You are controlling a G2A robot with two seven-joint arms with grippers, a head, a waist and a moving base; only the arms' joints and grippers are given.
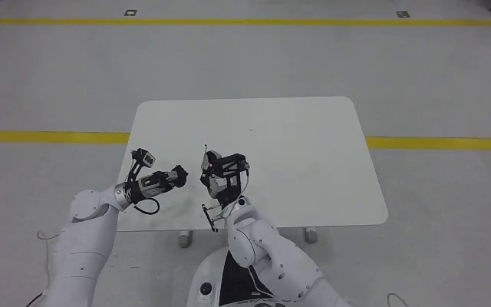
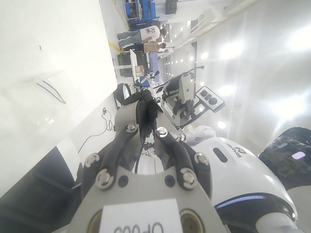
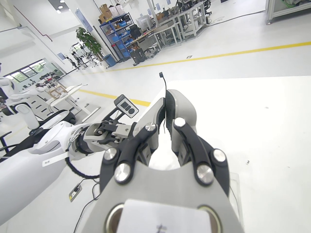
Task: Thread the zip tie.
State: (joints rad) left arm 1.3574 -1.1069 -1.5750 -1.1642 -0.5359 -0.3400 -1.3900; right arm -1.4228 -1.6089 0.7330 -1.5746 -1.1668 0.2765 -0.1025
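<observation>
The right end effector [image 3: 167, 103] pinches a black zip tie [image 3: 163, 81] above the near left part of the white bench [image 1: 307, 146], the tie's head sticking out past the fingertips. Just to its left, the left end effector [image 2: 145, 105] has its fingers pressed together.

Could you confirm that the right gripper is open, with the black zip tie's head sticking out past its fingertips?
Not quite: the right gripper is shut on the black zip tie, not open, as the right wrist view shows. The tie's head does stick out past its fingertips.
</observation>
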